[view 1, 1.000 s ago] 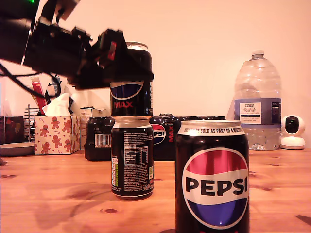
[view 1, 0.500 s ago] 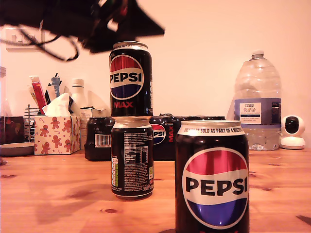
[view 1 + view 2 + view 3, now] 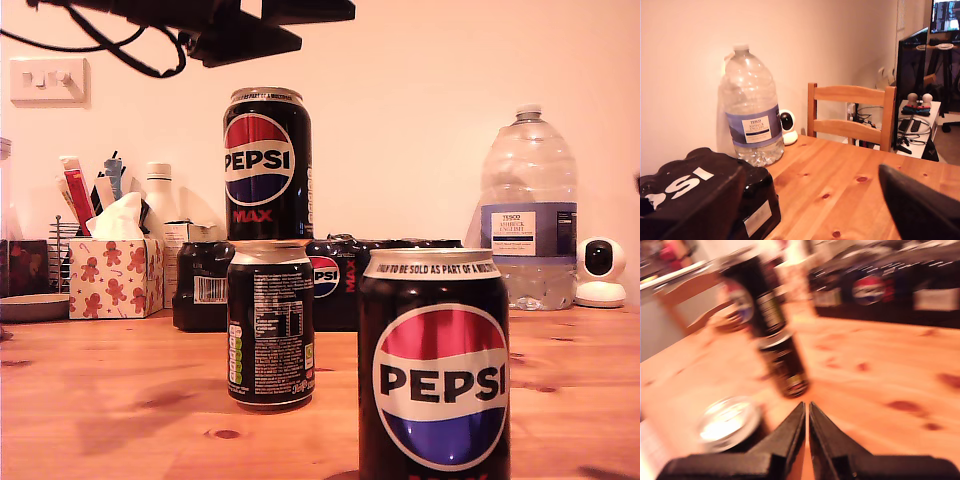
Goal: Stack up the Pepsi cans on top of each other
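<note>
The lower Pepsi can (image 3: 270,325) stands upright on the wooden desk (image 3: 120,400), its nutrition text towards the exterior camera. The upper Pepsi can (image 3: 267,163) sits squarely on its silver top, upright, logo and red "MAX" facing forward. The third Pepsi can (image 3: 435,365) stands alone on the desk, nearer the exterior camera than the lower can and to its right in the exterior view.

Behind the lower can lies a shrink-wrapped black multipack (image 3: 340,280). Further to its right in the exterior view are a big clear water bottle (image 3: 530,215) and a small white camera (image 3: 601,270); to its left is a gingerbread-print tissue box (image 3: 115,275).

An arm (image 3: 230,30) hangs high above the lower can, clear of the upper can; I cannot tell which arm it is.

My first tool (image 3: 810,210) is released, its fingers spread wide with nothing between them. My second tool (image 3: 806,435) is clenched on nothing, its tips pressed together and pointing towards the lower can, in a blurred view.
</note>
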Motion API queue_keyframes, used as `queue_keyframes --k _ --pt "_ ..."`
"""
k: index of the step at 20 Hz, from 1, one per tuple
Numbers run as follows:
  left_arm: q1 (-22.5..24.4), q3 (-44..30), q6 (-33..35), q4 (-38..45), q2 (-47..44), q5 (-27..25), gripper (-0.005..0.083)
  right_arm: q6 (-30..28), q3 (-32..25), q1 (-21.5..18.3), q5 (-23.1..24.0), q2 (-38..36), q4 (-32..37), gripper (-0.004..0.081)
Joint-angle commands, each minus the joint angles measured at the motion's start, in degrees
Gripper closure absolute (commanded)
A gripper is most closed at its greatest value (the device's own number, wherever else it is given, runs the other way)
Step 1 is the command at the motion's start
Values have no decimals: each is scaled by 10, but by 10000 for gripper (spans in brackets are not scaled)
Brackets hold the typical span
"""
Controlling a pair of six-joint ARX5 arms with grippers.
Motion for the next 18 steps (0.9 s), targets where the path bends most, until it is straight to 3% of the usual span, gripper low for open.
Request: queue_keyframes --k 1,5,6,9,10,11,13,14,18 --pt "-2 11 0 -3 -6 1 149 -3 1 26 -2 -3 0 781" --pt "-2 29 0 -17 -7 1 645 -3 -9 100 -2 -3 -29 781" --pt "-2 30 0 -17 -10 1 713 2 -12 119 -2 -3 -35 781" --pt "-2 30 0 -21 -24 1 729 2 -12 174 -1 -3 -48 781" --pt "-2 30 0 -23 -28 1 729 1 -12 187 1 -3 -48 746" --pt "-1 30 0 -24 -30 0 729 2 -12 195 15 -3 -44 562" --pt "2 30 0 -30 -33 0 729 30 -16 212 66 -3 -14 59" --pt "3 30 0 -30 -33 -1 729 49 -16 216 94 -3 -14 -20" --pt "3 30 0 -30 -33 -1 729 112 -16 217 126 -3 -35 -6"
